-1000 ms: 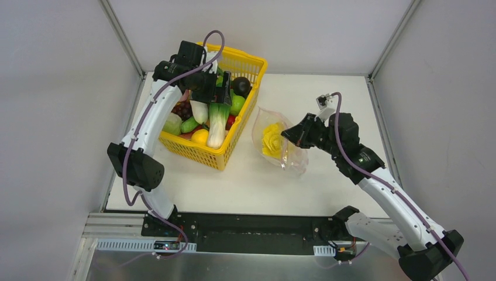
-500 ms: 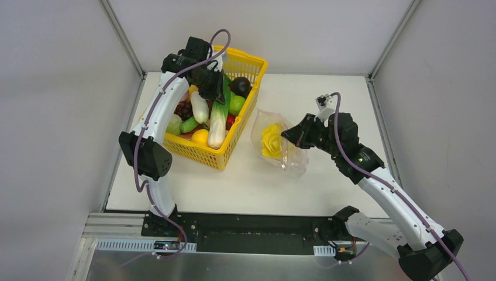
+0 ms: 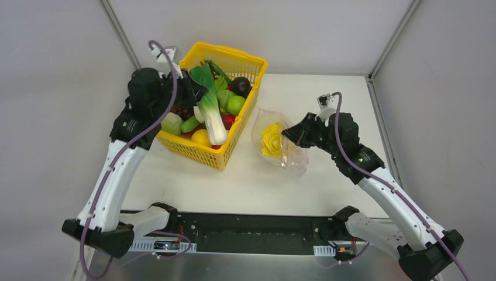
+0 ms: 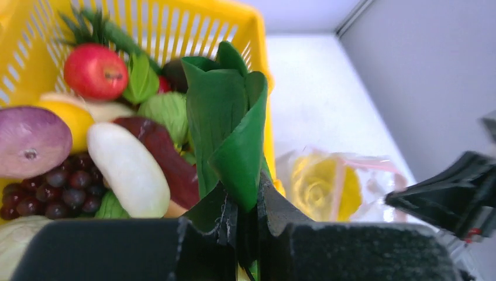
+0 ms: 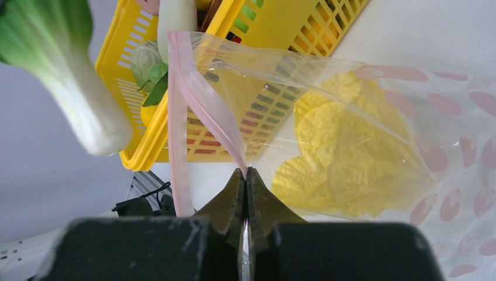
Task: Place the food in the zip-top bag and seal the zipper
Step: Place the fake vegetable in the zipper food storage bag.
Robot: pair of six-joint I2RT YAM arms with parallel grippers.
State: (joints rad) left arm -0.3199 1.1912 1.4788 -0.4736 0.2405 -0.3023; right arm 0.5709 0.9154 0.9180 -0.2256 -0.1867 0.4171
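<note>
My left gripper (image 3: 195,92) is shut on the green leaves of a leafy green (image 3: 212,111), which hangs over the yellow basket (image 3: 252,62) with its white stem pointing down. In the left wrist view the leaves (image 4: 228,117) stand pinched between the jaws of that gripper (image 4: 248,202). The clear zip-top bag (image 3: 279,143) lies right of the basket with a yellow cabbage (image 3: 271,140) inside. My right gripper (image 3: 288,133) is shut on the bag's pink zipper (image 5: 202,96), holding the mouth open towards the basket; in its wrist view the gripper (image 5: 245,172) pinches the strip.
More food sits in the basket: a red apple (image 4: 93,70), a white radish (image 4: 126,170), dark grapes (image 4: 52,187), a green lime (image 3: 236,104). White walls and metal frame posts (image 3: 123,41) stand close behind the basket.
My left gripper shut on the leafy green and lifted it up out of the basket, with the arm swinging back to the left. The right arm and bag stayed still.
</note>
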